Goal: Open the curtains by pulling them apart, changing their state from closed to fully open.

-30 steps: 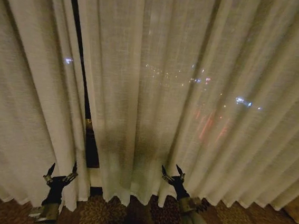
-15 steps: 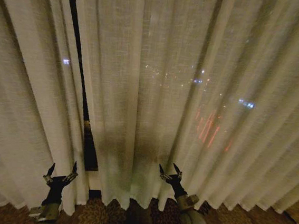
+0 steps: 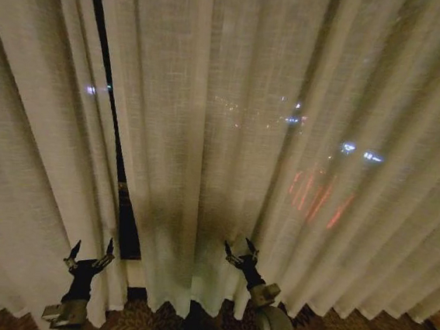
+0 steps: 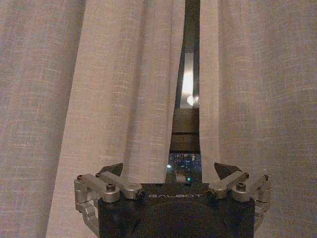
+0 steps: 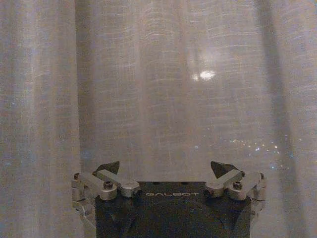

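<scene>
Curtains barely parted — both grippers spread and empty

The curtains (image 3: 207, 133) hang vertically, a narrow dark gap (image 3: 124, 226) seen between the panels. The left gripper (image 3: 90, 255) is held nearer, the gap just to its right; the right gripper (image 3: 239, 253) is faced by unbroken right-panel fabric.

Head view: looking down at sheer cream pleated fabric curtains (image 3: 231, 135) from above. Wrist views: close, facing the same fabric over each end effector.
</scene>
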